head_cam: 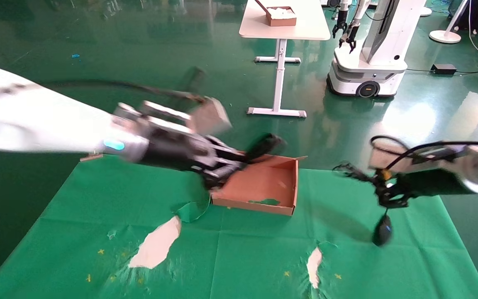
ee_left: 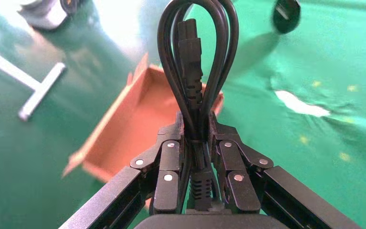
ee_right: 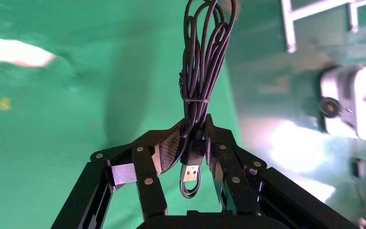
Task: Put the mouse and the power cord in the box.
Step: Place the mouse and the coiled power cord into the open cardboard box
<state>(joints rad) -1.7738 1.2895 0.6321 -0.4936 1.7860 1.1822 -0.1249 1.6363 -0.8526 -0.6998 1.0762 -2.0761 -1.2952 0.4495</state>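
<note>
The left gripper (ee_left: pixel 196 143) clamps the looped power cord (ee_left: pixel 196 62), its fingers (ee_left: pixel 169 164) pressed against the bundle from both sides so that the loops stand out past the tips. In the head view this gripper (head_cam: pixel 222 168) hangs at the near-left corner of the box (head_cam: pixel 259 185), with the cord's dark end (head_cam: pixel 264 145) raised above the box's far-left rim.

The box is open at the top, its brown floor bare but for a small green scrap near the front wall. It sits on a green table cover (head_cam: pixel 239 249), with free cloth along its near and right sides.

The right gripper (ee_right: pixel 193 138), held above the right part of the cover and well apart from the box, pinches the tied coil of the mouse's thin cable, the flat USB plug (ee_right: pixel 190 171) hanging between its fingers (ee_right: pixel 169 148). The mouse (head_cam: pixel 382 230) dangles below that gripper (head_cam: pixel 388 193) on its wire, just above the cloth, with an open stretch of cloth between it and the box's right wall.

The cover is torn in two places near the front edge, showing a pale surface (head_cam: pixel 156 245). Beyond the far edge lies a glossy green floor, where a white table (head_cam: pixel 284 25) and another robot (head_cam: pixel 367 62) stand well back.
</note>
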